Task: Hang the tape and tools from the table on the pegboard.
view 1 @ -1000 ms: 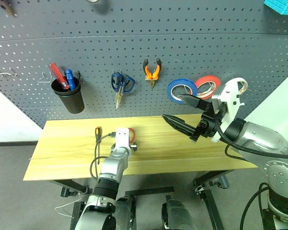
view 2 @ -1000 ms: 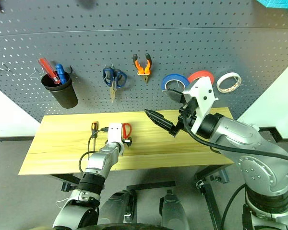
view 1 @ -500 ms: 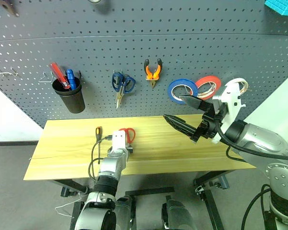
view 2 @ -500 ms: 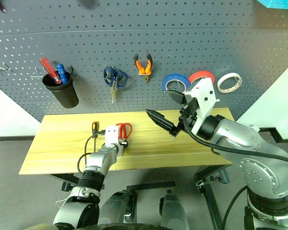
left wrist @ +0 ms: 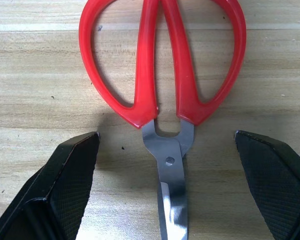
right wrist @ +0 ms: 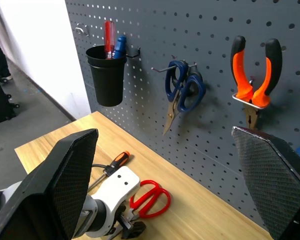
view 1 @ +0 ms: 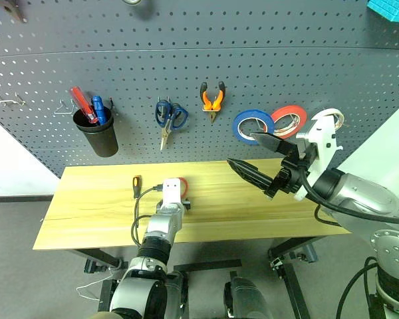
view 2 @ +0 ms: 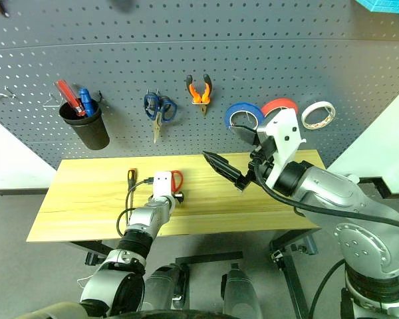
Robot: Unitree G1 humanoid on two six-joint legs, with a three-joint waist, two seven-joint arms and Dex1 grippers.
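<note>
Head views: the pegboard (view 1: 266, 73) carries the pliers (view 1: 211, 98), blue-handled scissors (view 1: 167, 118), a blue tape roll (view 1: 252, 125), a red tape roll (view 1: 287, 117) and the whitish tape (view 2: 317, 113); a screwdriver (view 1: 135, 185) lies on the table (view 1: 86, 206). The right gripper (view 1: 247, 158) hangs above the table, fingers spread. Left wrist view: the left gripper (left wrist: 166, 187) is spread, its tips on either side of the red scissors (left wrist: 162, 75) flat on the wood. Right wrist view: the cup (right wrist: 108, 72) hangs on the board.
</note>
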